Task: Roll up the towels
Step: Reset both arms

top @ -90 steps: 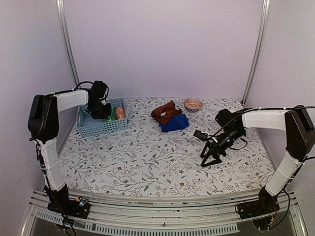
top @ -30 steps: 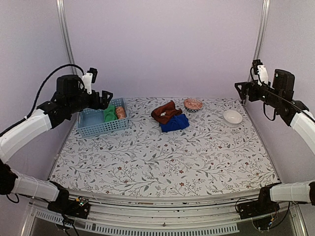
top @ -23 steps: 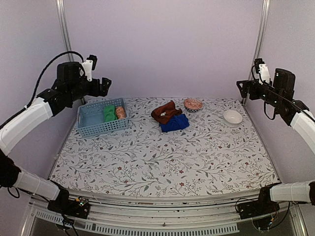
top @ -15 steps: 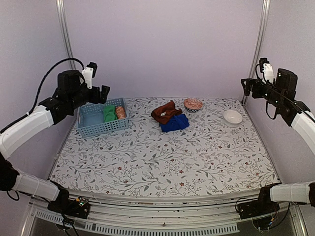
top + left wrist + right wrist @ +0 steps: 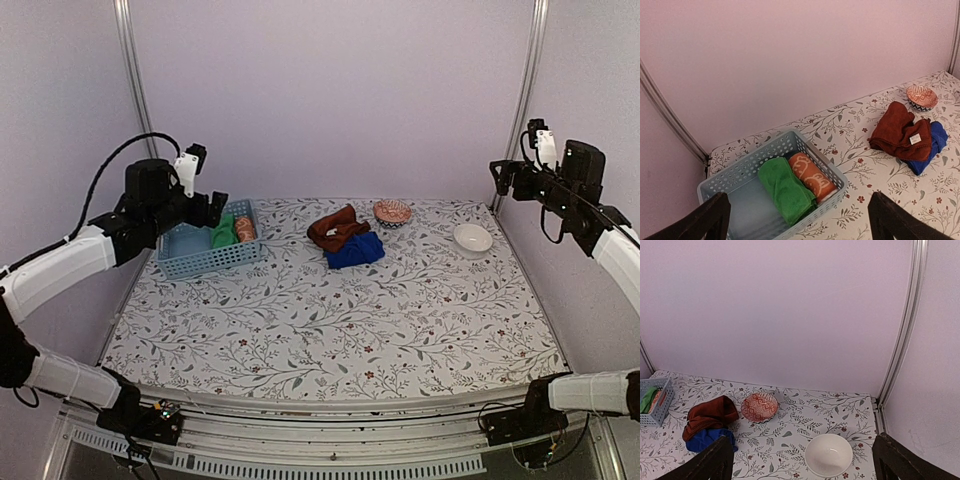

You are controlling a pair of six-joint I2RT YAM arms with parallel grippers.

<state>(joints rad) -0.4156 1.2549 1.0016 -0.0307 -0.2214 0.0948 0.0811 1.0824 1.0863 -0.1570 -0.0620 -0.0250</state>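
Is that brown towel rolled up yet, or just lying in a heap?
Not rolled: the rust-brown towel lies crumpled in loose folds, partly on top of the blue towel.

- The green towel (image 5: 785, 190) is plain green all over.
- The orange towel (image 5: 812, 176) carries a cream curved pattern.
- The basket (image 5: 747, 167) at far left is light blue.
- The rust-brown towel (image 5: 897, 132) bears a small white tag.
- The blue towel (image 5: 935, 145) is deep blue.
- The patterned bowl (image 5: 921, 96) is red-orange inside with pale zigzags.
- The far-right bowl (image 5: 829, 454) is plain white.
- The table cover (image 5: 330, 320) is white with grey leafy vines and small red flowers.
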